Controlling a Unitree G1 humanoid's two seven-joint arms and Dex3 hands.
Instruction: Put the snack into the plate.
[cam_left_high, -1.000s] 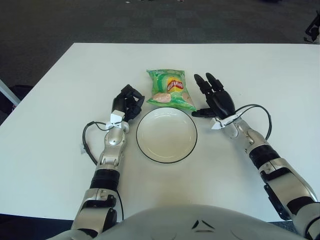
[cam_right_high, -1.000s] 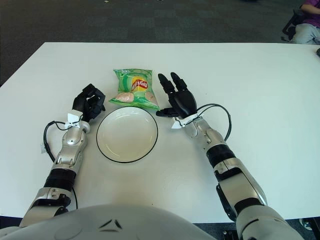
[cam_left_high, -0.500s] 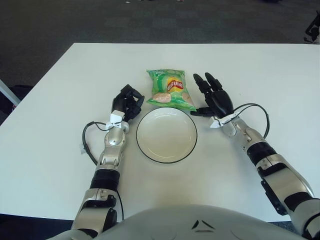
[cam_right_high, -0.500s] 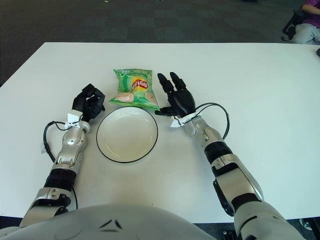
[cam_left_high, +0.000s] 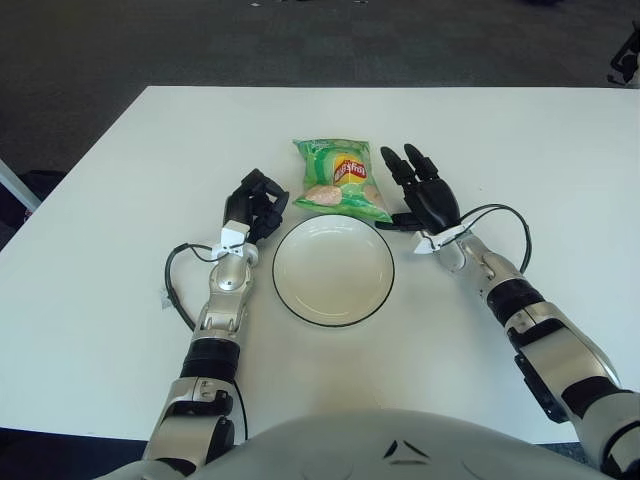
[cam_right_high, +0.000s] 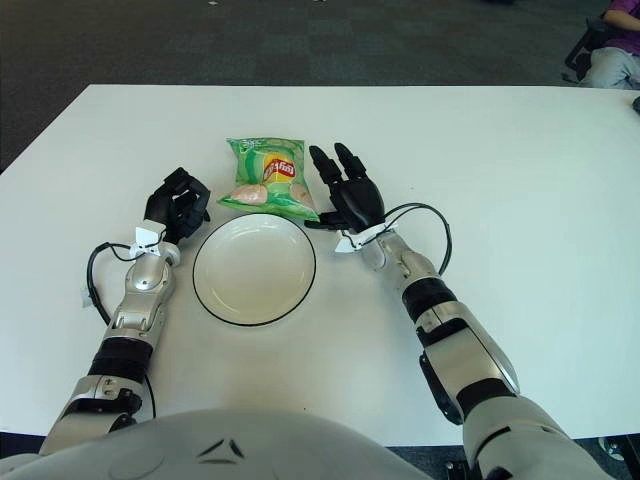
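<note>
A green foil bag of crisps (cam_left_high: 341, 180) lies flat on the white table (cam_left_high: 120, 200), just beyond the far rim of a round white plate with a thin dark edge (cam_left_high: 333, 270). The bag's near edge sits right at the plate's rim, perhaps overlapping it slightly; the plate itself holds nothing, so the snack has not yet been put in.

The robot's right hand (cam_left_high: 424, 195) is the one at work. It stands just beside the bag's right edge, its black fingers (cam_left_high: 412, 165) spread apart and pointing away from the robot, with the thumb reaching in toward the bag's near right corner. It grips nothing. That open posture beside the bag looks to me like the set-up for a side grasp: fingers along one edge, thumb under or against the corner, ready to pinch the crinkly foil.

The left hand (cam_left_high: 253, 207) rests on the table to the left of the plate, fingers curled inward on nothing, seemingly parked out of the way.

With the bag so near the plate, only a short lift or drag toward the robot should be needed once the hand closes.
</note>
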